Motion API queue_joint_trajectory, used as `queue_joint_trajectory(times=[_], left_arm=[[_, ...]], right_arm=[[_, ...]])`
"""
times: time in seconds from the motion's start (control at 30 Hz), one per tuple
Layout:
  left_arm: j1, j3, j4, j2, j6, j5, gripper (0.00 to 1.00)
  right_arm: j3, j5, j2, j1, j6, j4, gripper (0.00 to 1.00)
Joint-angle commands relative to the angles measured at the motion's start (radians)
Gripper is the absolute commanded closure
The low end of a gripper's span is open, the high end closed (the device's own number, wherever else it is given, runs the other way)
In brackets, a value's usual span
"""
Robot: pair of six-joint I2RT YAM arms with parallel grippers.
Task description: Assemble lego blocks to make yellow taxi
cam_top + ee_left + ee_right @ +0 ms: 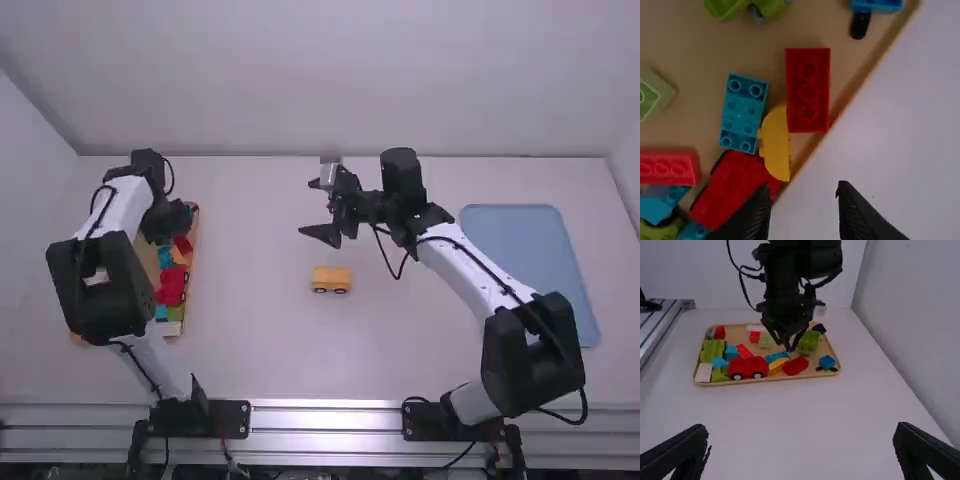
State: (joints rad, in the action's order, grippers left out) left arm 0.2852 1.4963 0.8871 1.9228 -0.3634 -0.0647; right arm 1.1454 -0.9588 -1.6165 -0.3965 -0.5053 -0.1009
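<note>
In the high view my left gripper [170, 220] is over the tray of blocks at the left, and my right gripper [322, 208] stands open above the table's middle. The yellow taxi piece [332, 280] with dark wheels rests on the table nearer the camera than my right gripper. My left gripper [802, 192] is open with nothing between its fingers in its wrist view; beyond them lie a yellow rounded block [776, 142], a red block [808, 90] and a blue block [743, 113]. In the right wrist view my right gripper [802, 440] holds nothing between its widely spread fingers.
The wooden tray [805, 376] holds several blocks, among them a red car [747, 367], a green block [810, 341] and a blue wheeled piece [827, 362]. A blue flat tray [530, 260] lies at the table's right, beside the right arm.
</note>
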Motion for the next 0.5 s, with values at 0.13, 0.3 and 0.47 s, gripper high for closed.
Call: queue_joint_trajectory(times=[0.13,0.3,0.47], left_arm=[[0.045,-0.095,-0.047,0.014,-0.009,-0.03,0.71],[0.079,-0.175,-0.123,0.014,0.027,-0.005,0.71],[0.085,-0.225,-0.211,0.014,0.106,0.095,0.77]], right_arm=[[0.032,-0.005,0.0,0.0,-0.022,0.01,0.01],[0.032,-0.005,0.0,0.005,-0.023,0.012,0.01],[0.032,-0.005,0.0,0.004,-0.027,0.012,0.01]])
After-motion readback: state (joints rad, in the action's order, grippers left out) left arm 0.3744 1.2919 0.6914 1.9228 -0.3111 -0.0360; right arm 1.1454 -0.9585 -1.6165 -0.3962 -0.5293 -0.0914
